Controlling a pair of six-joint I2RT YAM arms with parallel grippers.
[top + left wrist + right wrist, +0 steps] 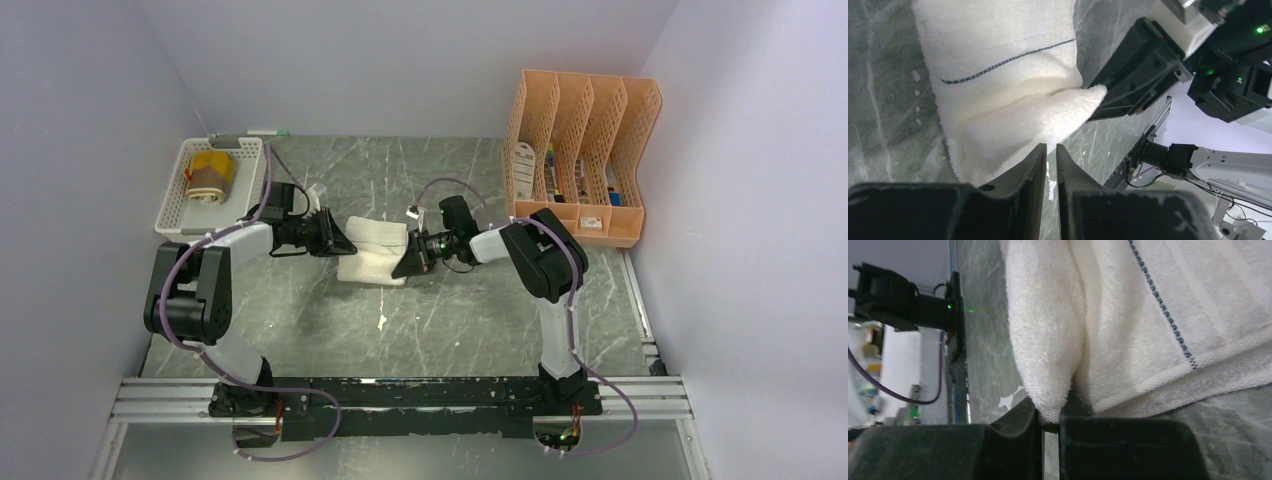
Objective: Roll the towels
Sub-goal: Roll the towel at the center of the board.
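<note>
Upper left: yellow-brown towel (210,178) lies rolled in white basket (172,218); that one looks done. Centre-left: left gripper (1050,146) jaws a slit apart, nothing between, tips just beside white towel (372,255), mid-frame on table (450,320). Centre-right: right gripper (1048,421) pinched tight on a fold at towel's edge. Advise: left to take matching edge first; keep ends level, roll tight, no dragging.

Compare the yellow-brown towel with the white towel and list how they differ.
The yellow-brown towel is rolled up; the white towel lies folded, not yet rolled. The yellow-brown towel sits in the white basket; the white towel lies on the table. The right gripper pinches a fold of the white towel in its jaws; no gripper touches the yellow-brown towel. Both are small soft cloths.
</note>
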